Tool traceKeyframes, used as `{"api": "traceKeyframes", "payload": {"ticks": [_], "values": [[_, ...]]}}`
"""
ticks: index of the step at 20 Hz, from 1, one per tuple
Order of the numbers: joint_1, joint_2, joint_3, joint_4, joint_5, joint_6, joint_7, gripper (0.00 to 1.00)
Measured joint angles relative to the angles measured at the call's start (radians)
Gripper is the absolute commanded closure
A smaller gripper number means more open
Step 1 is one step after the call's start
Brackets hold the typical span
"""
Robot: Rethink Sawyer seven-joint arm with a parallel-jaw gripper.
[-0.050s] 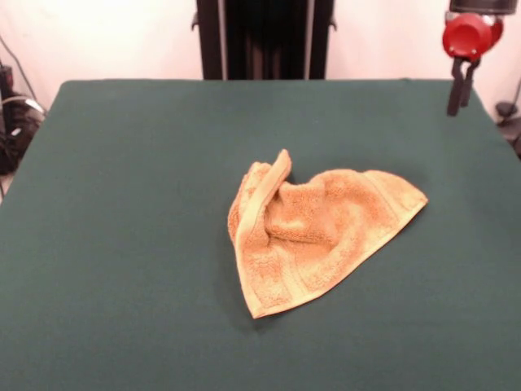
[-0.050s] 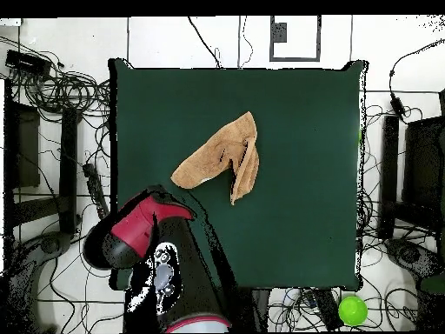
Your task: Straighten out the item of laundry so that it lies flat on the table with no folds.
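Item: one towel (image 1: 313, 244), orange-tan terry, lying near the middle of the table (image 1: 122, 204) (dark green cloth cover, otherwise bare around it). Condition: bunched into a rough triangle, one border band folded up into a standing ridge on one side, a pointed corner reaching out on the other, with creases running through the centre; seen from above (image 2: 222, 156) it reads as a folded wedge with a narrow flap doubled along one edge. No white tag can be made out. Progress, as I judge it: little or nothing of the flattening is done; the raised fold has to be opened and the doubled flap drawn out before the cloth lies in a single layer. Tool: gripper (image 1: 458, 96), dark fingers hanging below a red wrist joint, above the table's far corner and well apart from the towel, touching nothing; the fingers look close together, with nothing between them. From above, the arm (image 2: 139, 230) sits over the table's edge, clear of the cloth.
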Motion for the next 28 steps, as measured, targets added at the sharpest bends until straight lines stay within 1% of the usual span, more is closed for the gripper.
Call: {"api": "traceKeyframes", "payload": {"ticks": [7,16,17,21,24,28], "values": [[-0.064,0.031,0.057,-0.084,-0.001,0.066,0.0,0.0],[-0.13,0.045,0.121,-0.153,-0.004,0.12,-0.001,0.0],[-0.15,0.045,0.14,-0.168,-0.005,0.128,-0.004,0.0],[-0.181,0.047,0.172,-0.192,-0.006,0.14,-0.008,0.0],[-0.208,0.053,0.199,-0.217,-0.007,0.156,-0.017,0.0],[-0.257,0.08,0.249,-0.273,-0.009,0.204,-0.057,0.0]]}}
